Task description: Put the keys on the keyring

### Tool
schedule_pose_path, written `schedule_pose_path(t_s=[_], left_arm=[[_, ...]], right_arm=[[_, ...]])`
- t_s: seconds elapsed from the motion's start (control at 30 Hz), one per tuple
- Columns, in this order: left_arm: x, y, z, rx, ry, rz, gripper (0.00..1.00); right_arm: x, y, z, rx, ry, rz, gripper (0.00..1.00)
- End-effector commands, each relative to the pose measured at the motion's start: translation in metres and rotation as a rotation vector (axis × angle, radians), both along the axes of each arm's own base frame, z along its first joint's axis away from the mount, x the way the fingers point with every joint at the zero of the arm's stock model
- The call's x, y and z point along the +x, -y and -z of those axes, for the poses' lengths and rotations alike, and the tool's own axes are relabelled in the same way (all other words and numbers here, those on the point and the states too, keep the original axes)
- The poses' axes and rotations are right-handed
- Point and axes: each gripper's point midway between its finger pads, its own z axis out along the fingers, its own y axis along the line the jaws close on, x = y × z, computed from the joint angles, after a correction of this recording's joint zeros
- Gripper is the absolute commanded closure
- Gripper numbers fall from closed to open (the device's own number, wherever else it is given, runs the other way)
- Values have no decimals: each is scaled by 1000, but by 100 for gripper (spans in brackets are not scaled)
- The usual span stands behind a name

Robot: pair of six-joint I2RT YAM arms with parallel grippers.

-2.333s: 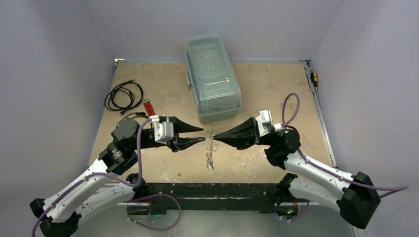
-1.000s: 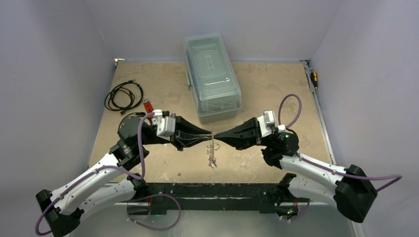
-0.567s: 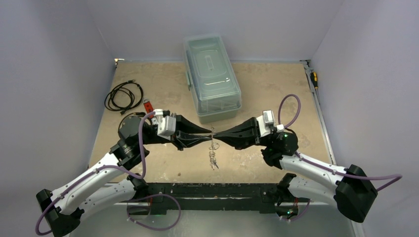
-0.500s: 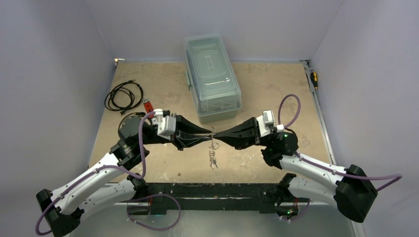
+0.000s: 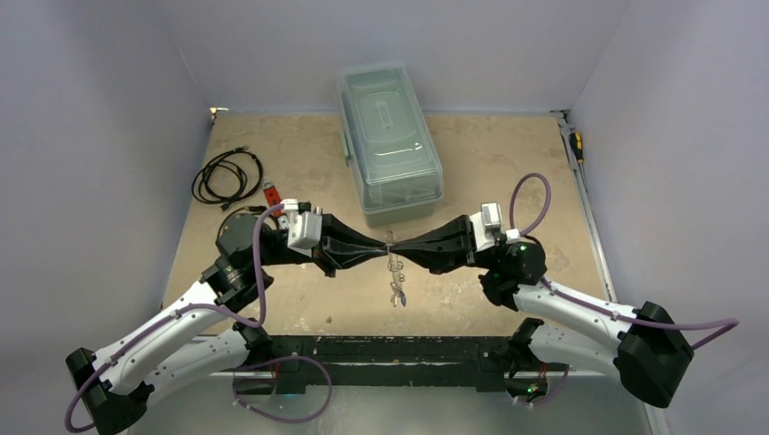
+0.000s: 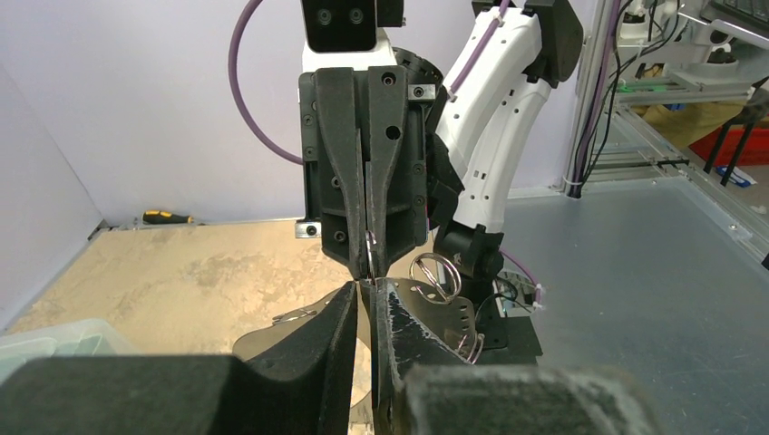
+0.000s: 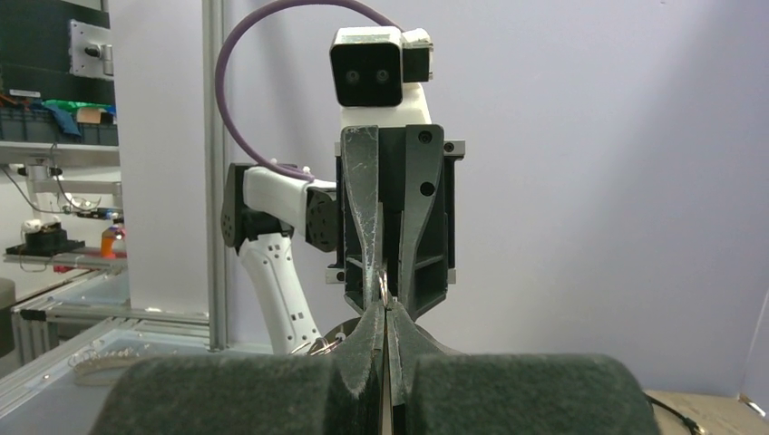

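The keyring [image 5: 395, 276] hangs above the table between my two grippers, which meet tip to tip. My right gripper [image 5: 400, 246] is shut on a thin wire ring at its top. Facing it, my left gripper [image 5: 384, 246] has its fingertips pinched on the same spot. In the left wrist view the left gripper [image 6: 370, 288] shows only a thin slit lower between its fingers. The flat band [image 6: 435, 308] with a wire ring [image 6: 435, 272] spreads behind them. The right gripper [image 7: 384, 313] shows no gap in its own view. I cannot make out the keys among the dangling pieces.
A clear lidded plastic box [image 5: 390, 145] stands behind the grippers. A black coiled cable [image 5: 227, 177] and a red stick gadget [image 5: 269, 197] lie at the left. A screwdriver [image 5: 576, 145] rests along the right wall.
My left gripper came in from the left to meet the right gripper's tips, and its jaws narrowed onto the keyring's top. The dangling end has swung slightly.
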Motion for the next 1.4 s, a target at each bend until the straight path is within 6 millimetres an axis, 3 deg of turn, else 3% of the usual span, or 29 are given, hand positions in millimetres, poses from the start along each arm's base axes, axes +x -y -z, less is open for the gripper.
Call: schedule_pose_path(t_s=[0.0, 0.2, 0.5, 0.83, 1.23, 1.37], left_arm=[[2, 2, -8, -33, 8, -7, 91], [3, 2, -5, -22, 2, -11, 84], [9, 3, 1, 10, -5, -38, 100], [15, 0, 7, 50, -2, -83, 100], [16, -5, 5, 86, 16, -107, 100], [15, -8, 2, 88, 29, -114, 100]], right_arm=[[2, -12, -2, -35, 13, 14, 100], [6, -21, 4, -86, 18, 51, 100], [12, -32, 14, -163, 17, 76, 100], [22, -36, 37, -312, 13, 131, 100], [25, -34, 44, -358, 8, 150, 100], [23, -31, 38, -330, 29, 160, 100]])
